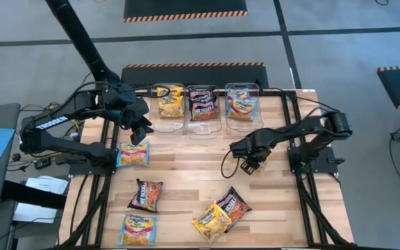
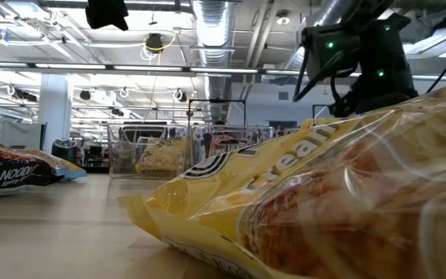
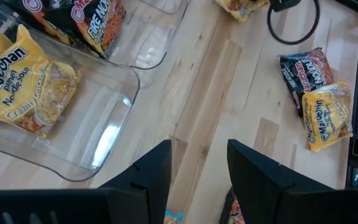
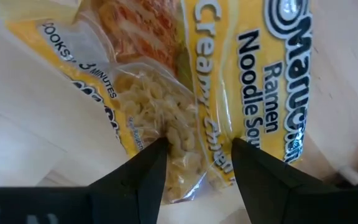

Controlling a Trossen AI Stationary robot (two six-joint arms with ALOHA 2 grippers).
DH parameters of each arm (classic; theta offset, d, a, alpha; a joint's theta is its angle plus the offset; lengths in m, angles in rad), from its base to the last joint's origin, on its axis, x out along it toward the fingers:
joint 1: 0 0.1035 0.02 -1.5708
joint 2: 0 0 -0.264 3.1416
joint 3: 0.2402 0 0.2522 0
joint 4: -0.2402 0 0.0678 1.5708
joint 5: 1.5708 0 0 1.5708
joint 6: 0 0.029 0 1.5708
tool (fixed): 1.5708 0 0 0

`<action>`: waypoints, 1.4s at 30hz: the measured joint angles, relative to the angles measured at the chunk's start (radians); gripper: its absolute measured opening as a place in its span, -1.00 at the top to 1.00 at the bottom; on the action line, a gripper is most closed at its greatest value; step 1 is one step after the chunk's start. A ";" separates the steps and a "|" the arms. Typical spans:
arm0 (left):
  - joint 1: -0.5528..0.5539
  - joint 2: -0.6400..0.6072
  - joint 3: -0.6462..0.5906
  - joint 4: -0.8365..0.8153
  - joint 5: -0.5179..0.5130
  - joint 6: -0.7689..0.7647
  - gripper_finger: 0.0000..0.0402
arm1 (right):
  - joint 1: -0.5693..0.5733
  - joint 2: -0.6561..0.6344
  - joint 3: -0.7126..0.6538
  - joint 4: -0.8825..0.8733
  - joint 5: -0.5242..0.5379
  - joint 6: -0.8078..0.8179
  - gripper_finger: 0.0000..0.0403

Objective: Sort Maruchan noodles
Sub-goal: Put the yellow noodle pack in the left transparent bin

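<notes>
The right gripper (image 1: pixel 251 164) sits low over a yellow packet (image 4: pixel 229 87) mid-tabletop, jaws apart astride its edge; it should close on the crinkled seam, then lift. The left gripper (image 1: pixel 140 130), empty with jaws apart, hovers near the bin of yellow packets (image 1: pixel 169 103) at the far side.

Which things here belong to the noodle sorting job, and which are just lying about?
Job:
- loose noodle packets
- sorted packets
- three clear bins
- left claw
- right claw

Lying about:
- papers
- cables
- striped floor mats
</notes>
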State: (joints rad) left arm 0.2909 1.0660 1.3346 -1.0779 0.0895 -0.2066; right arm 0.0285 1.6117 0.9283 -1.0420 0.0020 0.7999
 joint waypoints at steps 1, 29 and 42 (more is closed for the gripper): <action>0.000 0.000 0.000 0.000 0.000 0.000 0.30 | -0.004 0.018 0.002 0.000 -0.004 0.000 -0.04; 0.000 0.010 0.000 -0.024 -0.125 -0.021 0.30 | 0.047 0.083 0.180 -0.110 -0.090 0.103 0.98; 0.001 0.127 0.000 -0.113 -0.139 -0.015 0.29 | 0.157 0.079 0.461 -0.153 -0.006 0.149 0.98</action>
State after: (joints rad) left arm 0.2916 1.1927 1.3350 -1.1909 -0.0491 -0.2217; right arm 0.1857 1.6911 1.3894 -1.1950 -0.0042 0.9490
